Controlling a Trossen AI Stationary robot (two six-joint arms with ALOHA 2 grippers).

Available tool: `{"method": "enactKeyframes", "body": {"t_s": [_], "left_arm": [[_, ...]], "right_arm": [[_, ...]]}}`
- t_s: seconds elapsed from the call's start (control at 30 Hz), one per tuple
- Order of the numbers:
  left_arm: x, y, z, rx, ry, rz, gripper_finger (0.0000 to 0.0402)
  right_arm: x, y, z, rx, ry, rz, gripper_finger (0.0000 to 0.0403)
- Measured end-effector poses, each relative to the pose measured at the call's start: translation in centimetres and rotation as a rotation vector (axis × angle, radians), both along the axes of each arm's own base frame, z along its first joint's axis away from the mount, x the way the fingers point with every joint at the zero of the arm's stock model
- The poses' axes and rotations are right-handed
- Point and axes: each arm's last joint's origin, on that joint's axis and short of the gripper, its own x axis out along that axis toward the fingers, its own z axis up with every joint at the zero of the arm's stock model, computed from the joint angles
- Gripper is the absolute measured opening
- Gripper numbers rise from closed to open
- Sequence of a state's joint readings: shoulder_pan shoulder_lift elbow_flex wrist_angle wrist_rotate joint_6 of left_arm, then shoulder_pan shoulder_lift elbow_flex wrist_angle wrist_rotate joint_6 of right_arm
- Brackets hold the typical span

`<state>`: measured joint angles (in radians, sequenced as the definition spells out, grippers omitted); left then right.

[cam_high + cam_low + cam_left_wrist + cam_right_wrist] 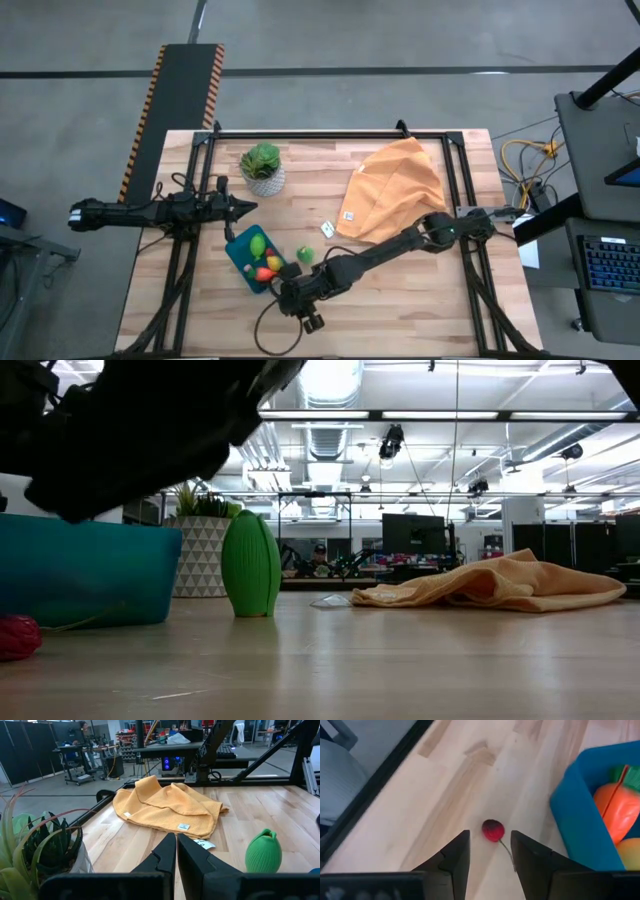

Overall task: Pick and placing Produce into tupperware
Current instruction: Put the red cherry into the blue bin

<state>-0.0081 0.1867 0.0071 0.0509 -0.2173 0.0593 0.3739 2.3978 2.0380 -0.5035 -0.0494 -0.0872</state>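
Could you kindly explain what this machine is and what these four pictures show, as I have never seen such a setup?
Two robot arms work at a wooden table. One camera looks down from above, one sits at table height, and one rides on each wrist. The right gripper, open, hovers over a small red fruit beside the teal container, which holds a carrot and other toy produce. A green fruit, an orange cloth and a potted plant lie nearby. The left gripper waits shut, holding nothing.

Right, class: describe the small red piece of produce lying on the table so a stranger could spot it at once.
Find the teal tupperware near the table's front. Just outside its wall, on bare wood, lies a small red fruit with a thin stem. Unlike the carrot, it sits outside the container.
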Motion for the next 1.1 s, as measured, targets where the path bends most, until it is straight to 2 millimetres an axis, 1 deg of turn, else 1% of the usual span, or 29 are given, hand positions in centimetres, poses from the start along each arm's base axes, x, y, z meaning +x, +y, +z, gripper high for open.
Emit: {"method": "enactKeyframes", "body": {"t_s": [0.2, 0.27, 0.57, 0.77, 0.97, 1.1], "left_arm": [[0.0, 0.0, 0.0, 0.0, 0.0, 0.0, 0.0], [0.0, 0.0, 0.0, 0.0, -0.001, 0.001, 0.0], [0.0, 0.0, 0.0, 0.0, -0.001, 0.0, 0.0], [0.0, 0.0, 0.0, 0.0, 0.0, 0.001, 0.0], [0.0, 0.0, 0.0, 0.0, 0.0, 0.001, 0.0], [0.0, 0.0, 0.0, 0.0, 0.0, 0.001, 0.0]], "right_arm": [[0.5, -1.2, -1.4, 0.002, -0.005, -0.025, 0.0137], [0.4, -1.5, -2.1, -0.007, 0.018, -0.03, 0.0137], [0.2, -2.0, -3.9, -0.006, 0.002, -0.042, 0.0137], [0.2, -2.7, -4.9, -0.014, -0.006, -0.067, 0.0137], [-0.1, -2.8, -5.7, -0.017, 0.01, -0.069, 0.0137], [-0.1, -2.8, -5.7, -0.017, 0.01, -0.07, 0.0137]]}}
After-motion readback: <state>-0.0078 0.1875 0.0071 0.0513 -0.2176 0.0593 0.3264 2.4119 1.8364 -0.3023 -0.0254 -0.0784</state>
